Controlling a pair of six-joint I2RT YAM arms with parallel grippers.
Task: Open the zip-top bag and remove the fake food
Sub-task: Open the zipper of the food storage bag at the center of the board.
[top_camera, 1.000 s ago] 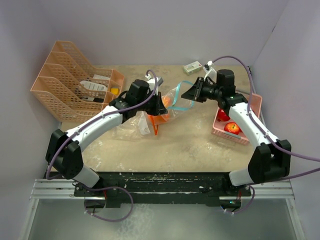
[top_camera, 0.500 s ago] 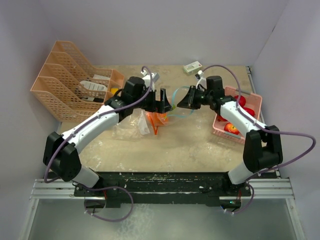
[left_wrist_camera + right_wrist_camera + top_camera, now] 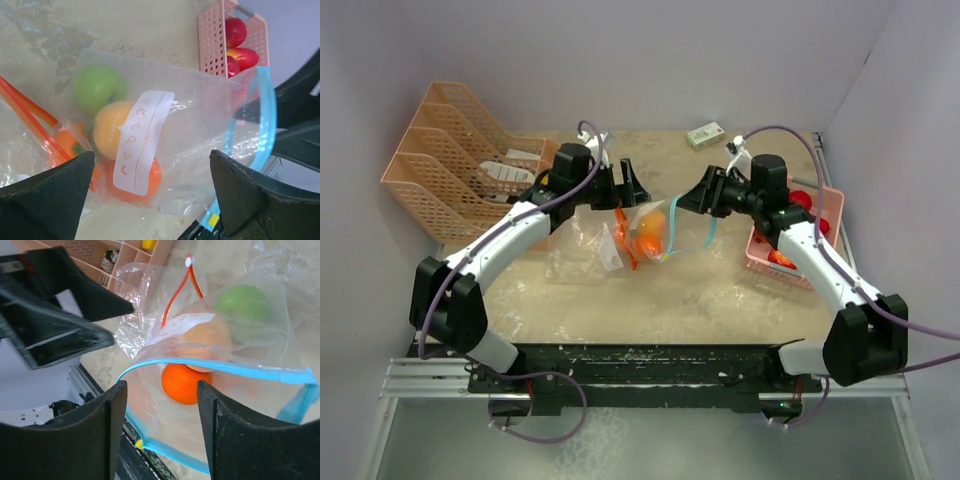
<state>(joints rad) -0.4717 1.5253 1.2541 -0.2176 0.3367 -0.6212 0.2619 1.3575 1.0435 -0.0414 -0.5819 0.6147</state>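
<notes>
1. Left arm (image 3: 510, 235), left of frame: smooth white link shells run between chunky black joint housings.
2. Right arm (image 3: 820, 262), right of frame: the same white-and-black build.
3. Thin purple-grey cables (image 3: 780, 127) loop loosely alongside both arms.
4. Left gripper (image 3: 632, 190) and right gripper (image 3: 688, 195), centre frame: matte black throughout, each with two broad, wedge-shaped fingers (image 3: 50, 195).

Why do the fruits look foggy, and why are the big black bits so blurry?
Left wrist view: the green apple looks milky through the clear bag, and the black jaws in the bottom corners are too close to the lens to be sharp. Right wrist view: same haze; the orange shows clearest. Top view: even light, soft shadows, nothing blurred.
</notes>
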